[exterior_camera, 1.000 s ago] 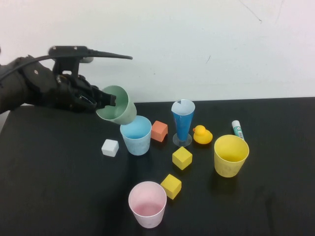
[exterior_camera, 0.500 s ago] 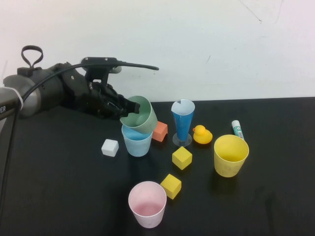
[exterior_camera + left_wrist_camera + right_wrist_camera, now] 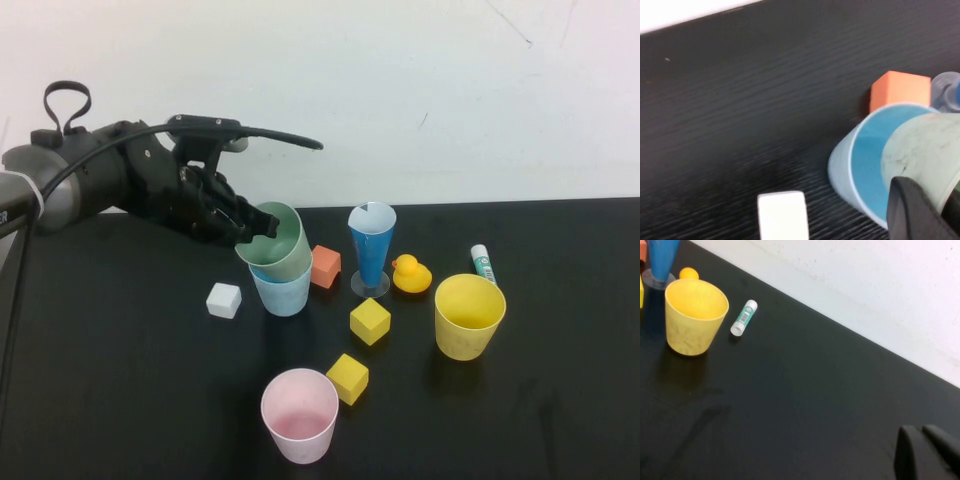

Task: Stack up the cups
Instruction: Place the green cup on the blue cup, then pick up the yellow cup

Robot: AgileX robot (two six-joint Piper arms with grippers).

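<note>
Green tapered plastic cup [image 3: 275, 240], tilted into smooth blue cup [image 3: 283, 291].

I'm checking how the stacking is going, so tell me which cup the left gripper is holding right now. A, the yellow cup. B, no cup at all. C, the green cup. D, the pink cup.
C: the left gripper is shut on the rim of the green cup, tilted into the mouth of the blue cup; the pink cup and yellow cup stand alone on the table.
</note>
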